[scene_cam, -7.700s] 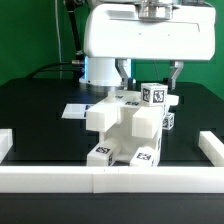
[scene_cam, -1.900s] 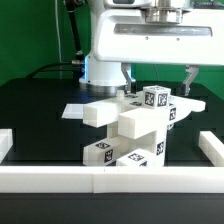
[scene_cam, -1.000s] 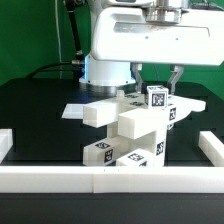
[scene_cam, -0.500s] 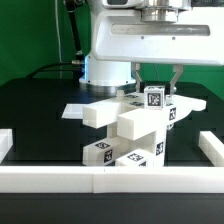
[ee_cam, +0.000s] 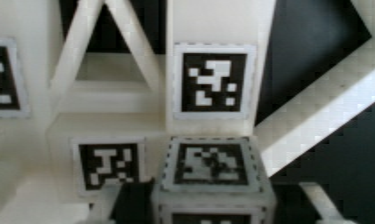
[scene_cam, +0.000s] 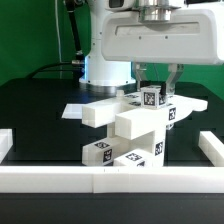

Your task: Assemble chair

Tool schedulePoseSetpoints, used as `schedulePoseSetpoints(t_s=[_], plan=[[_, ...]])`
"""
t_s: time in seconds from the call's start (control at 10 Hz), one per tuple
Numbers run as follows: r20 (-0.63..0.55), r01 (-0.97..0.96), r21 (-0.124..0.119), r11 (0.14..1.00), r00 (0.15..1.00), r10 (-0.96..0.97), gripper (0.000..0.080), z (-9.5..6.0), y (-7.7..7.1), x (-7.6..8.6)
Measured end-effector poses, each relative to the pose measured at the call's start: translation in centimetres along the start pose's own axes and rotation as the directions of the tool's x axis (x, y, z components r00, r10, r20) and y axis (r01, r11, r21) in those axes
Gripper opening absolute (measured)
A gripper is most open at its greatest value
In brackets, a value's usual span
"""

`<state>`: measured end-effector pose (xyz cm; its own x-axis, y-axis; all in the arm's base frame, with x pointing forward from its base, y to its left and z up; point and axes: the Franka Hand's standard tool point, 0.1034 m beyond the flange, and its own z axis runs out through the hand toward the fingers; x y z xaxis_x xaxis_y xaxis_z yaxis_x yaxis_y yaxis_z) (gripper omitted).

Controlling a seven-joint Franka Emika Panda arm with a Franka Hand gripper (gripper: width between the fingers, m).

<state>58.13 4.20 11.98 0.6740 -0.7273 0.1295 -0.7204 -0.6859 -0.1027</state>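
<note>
The partly built white chair (scene_cam: 132,124) stands in the middle of the black table, with tagged blocks stacked in steps. A small tagged post (scene_cam: 150,97) stands on its top right part. My gripper (scene_cam: 156,90) comes straight down over the post, one finger on each side, and is shut on it. In the wrist view the post (ee_cam: 205,160) fills the space between my fingers, with the gripper (ee_cam: 205,206) around its top. Tagged chair pieces (ee_cam: 212,85) lie beyond it.
A long low white border rail (scene_cam: 110,178) runs along the table's front, with short side pieces at the exterior view's left (scene_cam: 5,141) and right (scene_cam: 212,146). A thin flat white board (scene_cam: 74,109) lies behind the chair on the left. The robot base (scene_cam: 105,70) stands behind.
My fingers have closed in from a wide spread onto the small post. In the last half second the post and its tag have shifted slightly toward the exterior view's left.
</note>
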Motion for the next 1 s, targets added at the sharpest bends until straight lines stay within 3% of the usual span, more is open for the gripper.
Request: schedulePoseSetpoints(t_s=[0.2, 0.3, 0.4, 0.6, 0.8, 1.0], plan=[[0.000, -0.127, 0.002, 0.992, 0.992, 0.127, 0.0284, -0.03, -0.26, -0.27], [0.000, -0.126, 0.001, 0.992, 0.992, 0.126, 0.0356, 0.01, -0.21, -0.25], [0.002, -0.082, -0.004, 0.997, 0.997, 0.083, 0.0356, 0.02, -0.20, -0.33], [0.017, 0.000, -0.011, 1.000, 1.000, 0.000, 0.0620, -0.21, -0.60, -0.35], [0.019, 0.233, -0.008, 0.973, 0.972, -0.232, 0.0640, -0.13, -0.45, -0.11], [0.021, 0.469, -0.004, 0.883, 0.883, -0.468, 0.0648, -0.07, -0.30, -0.01]])
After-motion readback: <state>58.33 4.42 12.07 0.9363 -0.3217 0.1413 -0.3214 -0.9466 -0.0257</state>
